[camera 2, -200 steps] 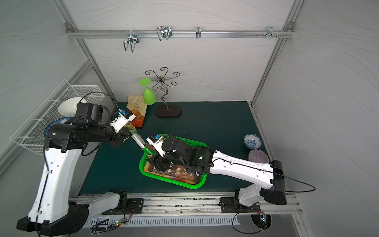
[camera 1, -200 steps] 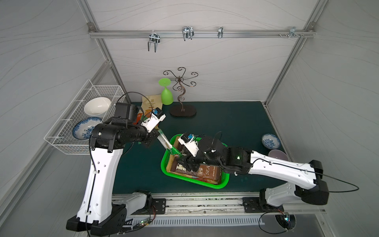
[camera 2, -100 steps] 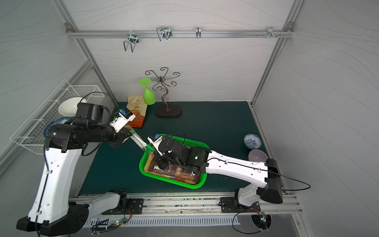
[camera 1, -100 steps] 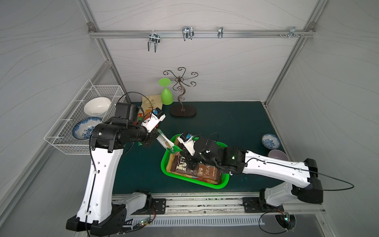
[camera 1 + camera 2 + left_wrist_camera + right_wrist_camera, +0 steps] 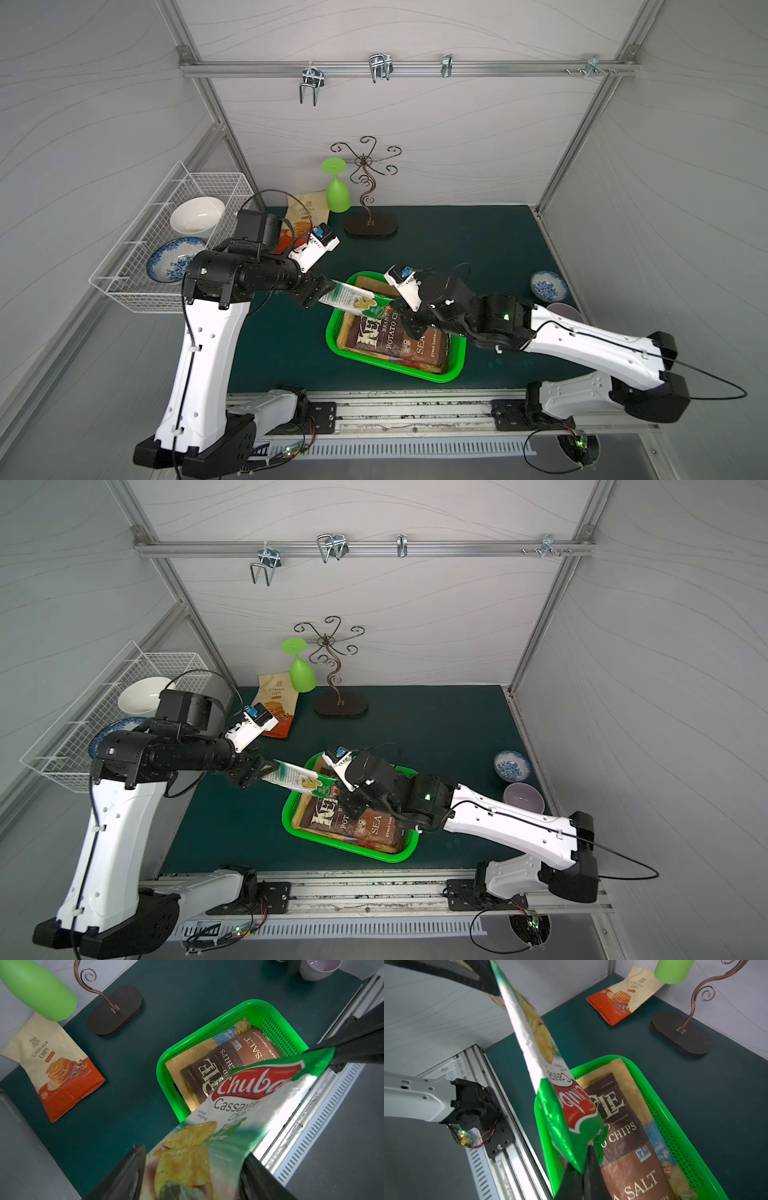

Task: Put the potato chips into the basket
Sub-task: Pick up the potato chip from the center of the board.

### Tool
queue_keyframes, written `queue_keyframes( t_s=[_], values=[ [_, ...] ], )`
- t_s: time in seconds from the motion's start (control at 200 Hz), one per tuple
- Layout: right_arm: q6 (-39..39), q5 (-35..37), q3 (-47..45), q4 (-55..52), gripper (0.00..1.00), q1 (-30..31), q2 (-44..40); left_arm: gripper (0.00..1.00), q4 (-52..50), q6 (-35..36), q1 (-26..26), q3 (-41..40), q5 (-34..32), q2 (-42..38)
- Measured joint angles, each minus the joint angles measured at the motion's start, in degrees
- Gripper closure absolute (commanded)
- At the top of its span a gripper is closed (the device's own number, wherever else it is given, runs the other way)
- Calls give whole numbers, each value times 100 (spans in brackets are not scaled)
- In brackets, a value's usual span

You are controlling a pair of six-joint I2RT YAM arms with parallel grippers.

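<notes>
A white-green potato chips bag (image 5: 353, 297) (image 5: 533, 1043) hangs slanted over the near-left corner of the green basket (image 5: 332, 332) (image 5: 164, 1064). My right gripper (image 5: 589, 1150) (image 5: 409, 324) is shut on its green end above the basket. My left gripper (image 5: 193, 1153) (image 5: 322, 293) is open, and the bag's other end lies between its spread fingers. Inside the basket a brown Kettle bag (image 5: 399, 340) (image 5: 228, 1057) rests on a tan bag (image 5: 618, 1068). A cream-orange Cassava Chips bag (image 5: 305, 216) (image 5: 54, 1064) leans at the back left of the mat.
A white wire rack (image 5: 166, 232) with bowls hangs on the left wall. A green goblet (image 5: 337, 195) and a curly metal stand (image 5: 370, 224) stand at the back. A blue-patterned bowl (image 5: 548, 285) and a lilac cup (image 5: 523, 796) sit at the right edge.
My right gripper reached the bag's green end and shut on it. My left gripper, shut on the bag before, has spread its jaws.
</notes>
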Motion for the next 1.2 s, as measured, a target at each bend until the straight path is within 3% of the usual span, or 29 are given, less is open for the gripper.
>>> queue_keyframes(
  t_s=[0.27,0.485,0.585,0.83,1.201],
  values=[
    [-188,105,407,-966,100,-205,-192,42,-52,323,-9,-214,-7,-9],
    [-214,280,492,-1458,100,-299,-323,45,-262,640,-11,-573,24,-28],
    [-197,354,492,-1600,100,-393,-378,56,-339,748,-26,-686,57,-9],
    [-79,483,361,-1670,100,-673,-682,100,-254,802,-155,-796,240,192],
    [-35,490,-251,-1604,100,-1342,-1117,100,955,374,-861,-1056,96,531]
  ],
)
